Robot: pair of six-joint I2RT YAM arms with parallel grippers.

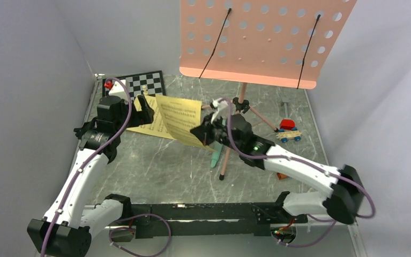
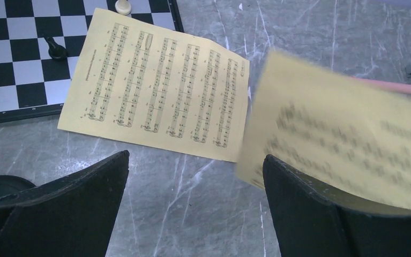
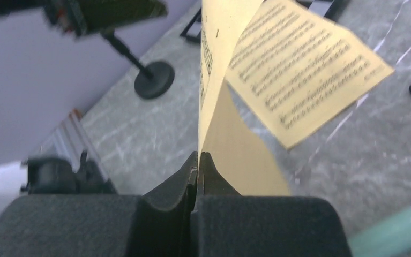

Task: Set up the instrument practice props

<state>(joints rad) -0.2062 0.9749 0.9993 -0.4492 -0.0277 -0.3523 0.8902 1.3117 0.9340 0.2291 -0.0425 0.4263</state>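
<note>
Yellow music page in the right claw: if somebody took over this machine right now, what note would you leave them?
Right gripper: shut on one yellow page, lifted off the table, not yet on the pink music stand.
Left gripper: open, holding nothing, above the second yellow page, which lies flat with a corner over the chessboard.
Mint-green tube: lying on the table beside a stand leg.
Small black round-base stand: upright near the left arm.
Done: music stand is standing.
Left: both pages onto the stand; probably the tube into the black stand.
</note>
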